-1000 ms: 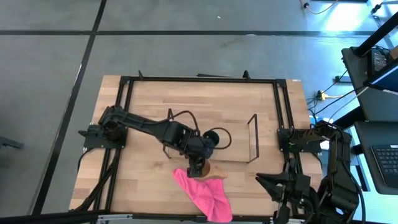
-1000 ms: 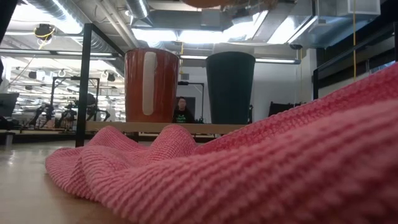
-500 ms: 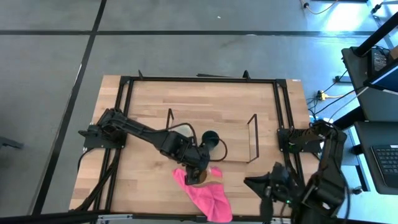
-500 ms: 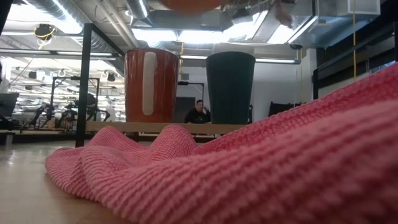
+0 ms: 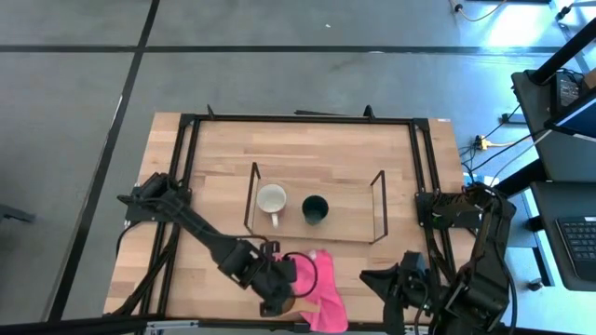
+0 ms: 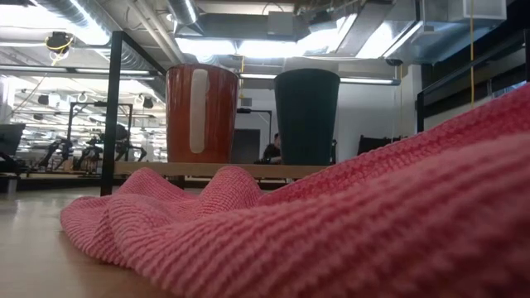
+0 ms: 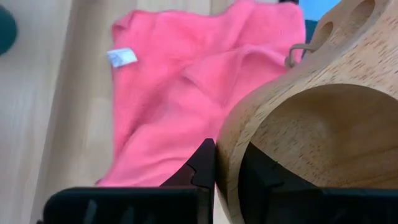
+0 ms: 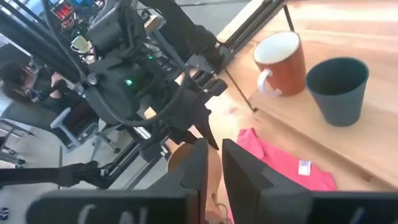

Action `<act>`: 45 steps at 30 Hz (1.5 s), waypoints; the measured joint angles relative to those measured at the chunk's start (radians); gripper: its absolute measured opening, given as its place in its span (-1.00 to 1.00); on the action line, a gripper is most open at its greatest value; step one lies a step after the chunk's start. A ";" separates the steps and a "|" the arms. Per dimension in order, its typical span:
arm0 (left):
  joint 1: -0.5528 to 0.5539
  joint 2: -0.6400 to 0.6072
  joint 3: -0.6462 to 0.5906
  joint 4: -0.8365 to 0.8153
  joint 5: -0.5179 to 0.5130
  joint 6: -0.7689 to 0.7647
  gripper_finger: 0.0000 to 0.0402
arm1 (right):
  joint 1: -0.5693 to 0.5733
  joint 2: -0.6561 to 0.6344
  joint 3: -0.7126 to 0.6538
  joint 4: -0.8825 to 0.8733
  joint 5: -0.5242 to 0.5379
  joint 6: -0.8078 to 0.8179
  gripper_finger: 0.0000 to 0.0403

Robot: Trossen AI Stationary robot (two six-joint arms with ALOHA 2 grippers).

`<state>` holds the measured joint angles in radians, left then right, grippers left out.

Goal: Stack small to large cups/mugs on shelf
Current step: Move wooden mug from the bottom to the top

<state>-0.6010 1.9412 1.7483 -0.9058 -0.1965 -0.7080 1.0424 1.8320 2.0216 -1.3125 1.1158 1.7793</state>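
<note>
Your left arm stretches low and diagonal across the table (image 5: 214, 149), elbow near flat, left end effector (image 5: 279, 296) at the near edge beside the pink cloth (image 5: 317, 290). It is clamped on the wooden cup (image 7: 311, 130): in the left wrist view one dark finger (image 7: 202, 168) sits outside the rim, the other inside, wall pinched between. The cup is tan, visible grain, thick rounded wall, smooth hollow, stubby handle with holes; it is tipped on its side in the grip, held above the cloth.

The cloth is knitted, waffle texture, rumpled, with a small white tag; it lies on the table, well below the left end effector.

Your right arm is folded back at the near right corner, right end effector (image 5: 396, 284) just beside the cloth's other edge, well apart from the cups; its fingers (image 8: 196, 165) stand slightly apart, nothing between them.

Beyond the left end effector, on the thin black rod shelf (image 5: 377, 200), both upright: a red mug (image 5: 272, 199), glossy, white inside, and beside it a dark green cup (image 5: 315, 208), matte, tapered.
</note>
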 joint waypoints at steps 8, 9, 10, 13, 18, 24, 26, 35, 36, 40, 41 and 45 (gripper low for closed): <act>0.010 -0.045 0.043 -0.012 -0.033 -0.016 -0.84 | 0.000 0.000 0.000 -0.008 0.030 0.049 -0.76; 0.015 -0.058 0.055 -0.017 -0.043 -0.015 -0.84 | 0.000 0.000 0.000 -0.008 0.035 0.049 -0.76; 0.021 -0.071 0.066 -0.026 -0.058 -0.008 -0.84 | 0.000 0.000 0.000 -0.009 0.037 0.049 -0.76; 0.052 -0.111 0.106 -0.048 -0.096 0.033 -0.84 | 0.000 0.000 0.000 -0.024 0.062 0.049 -0.76; 0.159 -0.180 0.163 -0.100 -0.108 0.135 -0.84 | -0.004 0.000 0.000 -0.073 0.111 0.077 -0.76; 0.413 -0.232 0.209 -0.182 -0.038 0.314 -0.84 | -0.023 0.000 0.000 -0.225 0.120 0.233 -0.76; 0.511 -0.238 0.234 -0.187 0.011 0.386 -0.84 | -0.034 0.000 0.000 -0.262 0.119 0.284 -0.76; 0.969 -0.212 0.266 -0.189 0.279 0.606 -0.84 | -0.183 -0.034 0.000 -0.259 0.020 0.179 -0.76; 1.005 -0.201 0.265 -0.196 0.299 0.625 -0.84 | -0.203 -0.037 0.000 -0.259 -0.004 0.157 -0.76; 1.096 -0.139 0.265 -0.203 0.348 0.725 -0.84 | -0.286 -0.041 0.000 -0.258 -0.094 0.099 -0.76; 1.111 -0.121 0.265 -0.202 0.353 0.754 -0.84 | -0.306 -0.042 0.000 -0.258 -0.103 0.098 -0.76; 1.157 -0.022 0.264 -0.190 0.437 0.846 -0.84 | -0.391 -0.042 0.000 -0.258 -0.109 0.099 -0.76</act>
<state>0.5563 1.9192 2.0124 -1.0957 0.2402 0.1381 0.6515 1.7903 2.0220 -1.5705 1.0071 1.8788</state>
